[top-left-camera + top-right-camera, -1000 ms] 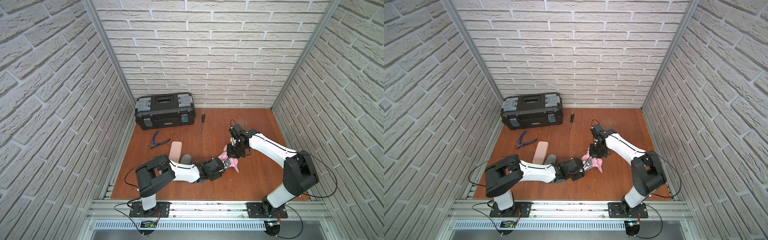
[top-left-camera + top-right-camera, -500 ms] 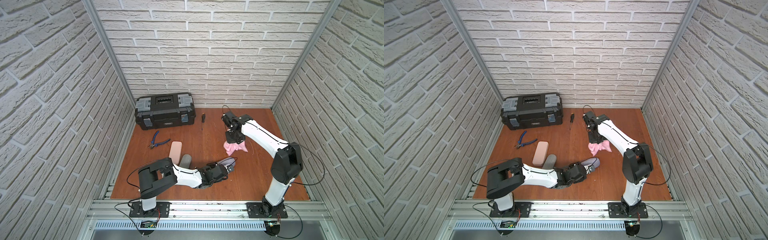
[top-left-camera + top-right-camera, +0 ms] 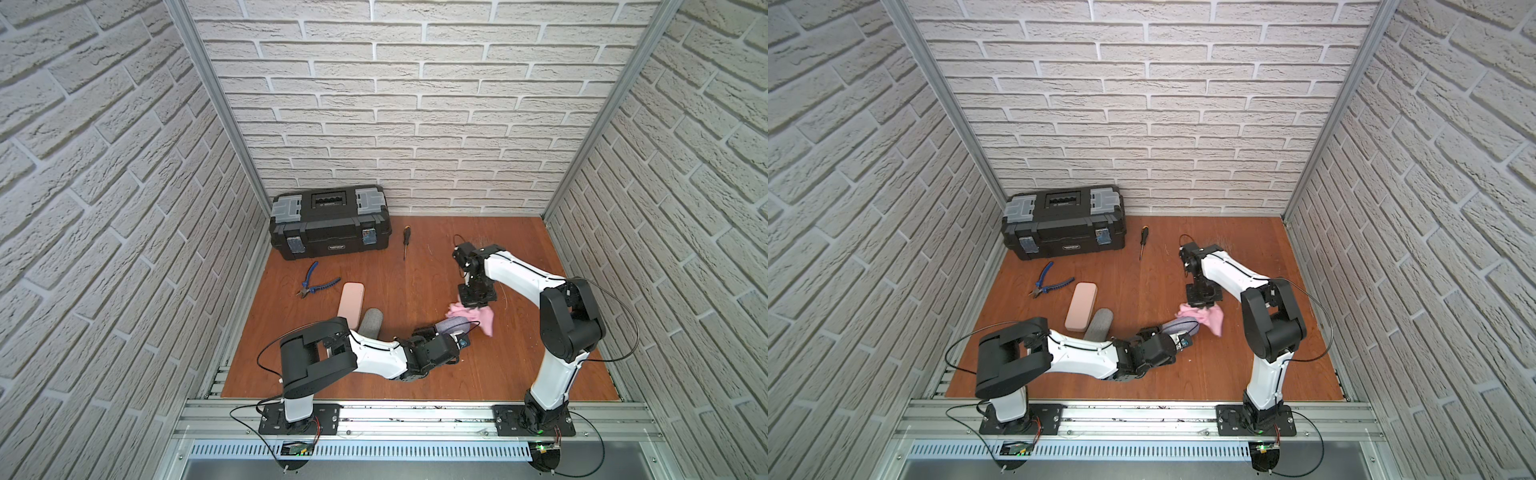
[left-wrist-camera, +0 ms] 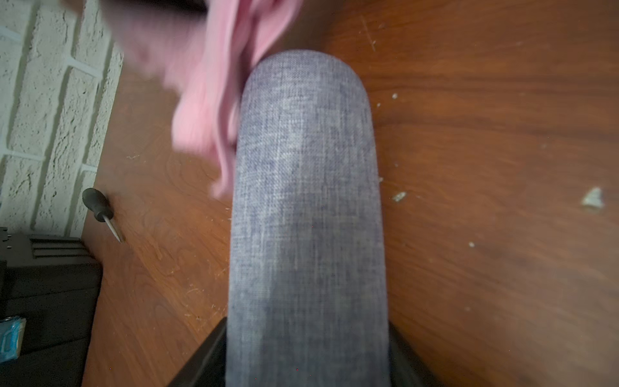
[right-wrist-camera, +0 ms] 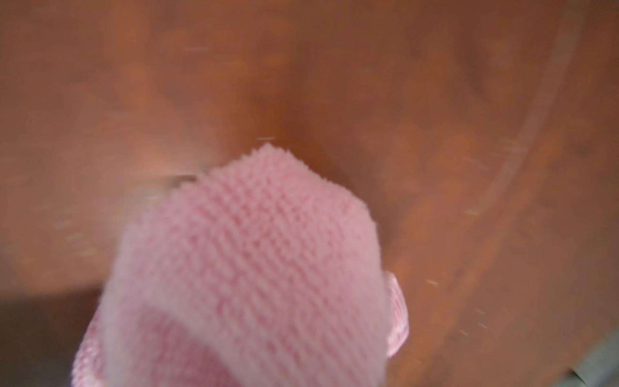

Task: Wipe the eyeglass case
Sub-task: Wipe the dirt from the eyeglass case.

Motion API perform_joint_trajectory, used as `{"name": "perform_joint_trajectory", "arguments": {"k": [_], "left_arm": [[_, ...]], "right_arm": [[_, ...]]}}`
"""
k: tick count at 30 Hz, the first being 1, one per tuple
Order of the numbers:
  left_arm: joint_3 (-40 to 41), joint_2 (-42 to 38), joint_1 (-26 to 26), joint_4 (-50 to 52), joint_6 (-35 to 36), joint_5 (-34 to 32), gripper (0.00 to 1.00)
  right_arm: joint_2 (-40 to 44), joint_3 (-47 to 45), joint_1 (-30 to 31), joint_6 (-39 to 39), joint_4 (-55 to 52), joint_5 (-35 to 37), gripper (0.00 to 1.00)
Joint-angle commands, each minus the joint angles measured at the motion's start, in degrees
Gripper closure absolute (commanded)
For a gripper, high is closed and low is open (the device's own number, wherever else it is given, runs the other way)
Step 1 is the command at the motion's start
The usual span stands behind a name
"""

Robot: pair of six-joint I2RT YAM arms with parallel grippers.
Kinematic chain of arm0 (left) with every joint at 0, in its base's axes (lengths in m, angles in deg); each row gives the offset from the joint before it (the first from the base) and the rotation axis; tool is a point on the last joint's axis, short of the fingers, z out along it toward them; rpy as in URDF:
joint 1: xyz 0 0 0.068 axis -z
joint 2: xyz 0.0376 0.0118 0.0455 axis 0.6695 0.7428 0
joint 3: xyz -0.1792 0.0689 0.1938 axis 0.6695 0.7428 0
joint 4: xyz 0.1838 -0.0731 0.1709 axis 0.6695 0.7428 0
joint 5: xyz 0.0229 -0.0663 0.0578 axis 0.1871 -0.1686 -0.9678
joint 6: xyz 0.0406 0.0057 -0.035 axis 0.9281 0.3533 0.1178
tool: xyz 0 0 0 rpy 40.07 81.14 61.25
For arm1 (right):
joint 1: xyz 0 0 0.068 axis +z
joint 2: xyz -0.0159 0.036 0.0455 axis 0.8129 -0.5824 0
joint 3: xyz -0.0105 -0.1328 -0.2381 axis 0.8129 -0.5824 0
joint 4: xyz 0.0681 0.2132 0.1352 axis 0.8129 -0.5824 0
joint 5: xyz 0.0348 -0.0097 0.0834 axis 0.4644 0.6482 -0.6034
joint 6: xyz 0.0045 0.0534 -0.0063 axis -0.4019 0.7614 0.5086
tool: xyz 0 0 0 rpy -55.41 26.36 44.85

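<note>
Grey woven fabric covers the long, round-ended eyeglass case (image 4: 306, 201), clamped at one end by the left gripper (image 3: 445, 336) over the wooden table (image 3: 519, 374). The right gripper (image 3: 476, 304) pinches a fluffy pink terry cloth (image 5: 248, 268) hanging loosely at the case's free end.

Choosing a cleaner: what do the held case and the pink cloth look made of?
Case: woven fabric cover, matte blue-grey; a heathered crosshatch weave shows. What lies under the fabric is hidden.
Cloth: soft pink terry or microfibre, likely; fuzzy ribbed pile, fluffy edges.

I see the grey fabric eyeglass case (image 3: 456, 323) mid-bench, nearer the front edge — fluffy pink cloth (image 3: 484, 322) touching its rounded end.
</note>
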State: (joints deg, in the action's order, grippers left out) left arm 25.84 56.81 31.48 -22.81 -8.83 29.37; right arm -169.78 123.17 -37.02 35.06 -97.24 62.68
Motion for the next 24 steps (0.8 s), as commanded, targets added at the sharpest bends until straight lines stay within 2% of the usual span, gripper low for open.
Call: {"name": "perform_joint_trajectory", "arguments": {"k": [1,3,6,8,11,15,17,20,24], "left_arm": [[0.7,1.37,-0.47,3.13,0.0,-1.77,0.43],[0.52,1.42,-0.39,3.13,0.25,-1.72,0.43],[0.29,1.52,-0.39,3.12,0.25,-1.48,0.43],[0.09,1.74,-0.37,3.09,-0.04,-1.33,0.43],[-0.19,2.05,-0.48,3.38,-0.63,-0.94,0.43],[-0.07,1.48,-1.04,4.81,-2.73,0.17,0.43],[-0.17,1.1,-1.5,5.89,-4.13,1.42,0.43],[-0.64,0.89,-2.07,7.66,-5.36,4.26,0.44],[-2.03,1.07,-2.59,9.81,-5.49,9.07,0.44]], "right_arm": [[4.05,5.11,1.05,-1.3,-6.28,11.31,0.98],[4.4,9.18,3.59,-1.3,-6.13,6.31,0.98],[2.71,12.0,8.12,0.58,-3.76,-10.36,0.98],[1.49,9.89,10.95,2.59,0.46,-19.74,0.98],[0.84,4.3,11.56,4.96,6.07,-27.78,0.98],[3.04,-5.27,4.84,4.95,8.05,-25.77,0.98],[3.91,-8.09,0.69,3.31,5.59,-17.25,0.98],[4.05,-6.62,-0.73,1.13,1.0,-1.09,0.98],[4.64,-0.74,-0.53,1.07,0.05,4.95,0.98]]}}
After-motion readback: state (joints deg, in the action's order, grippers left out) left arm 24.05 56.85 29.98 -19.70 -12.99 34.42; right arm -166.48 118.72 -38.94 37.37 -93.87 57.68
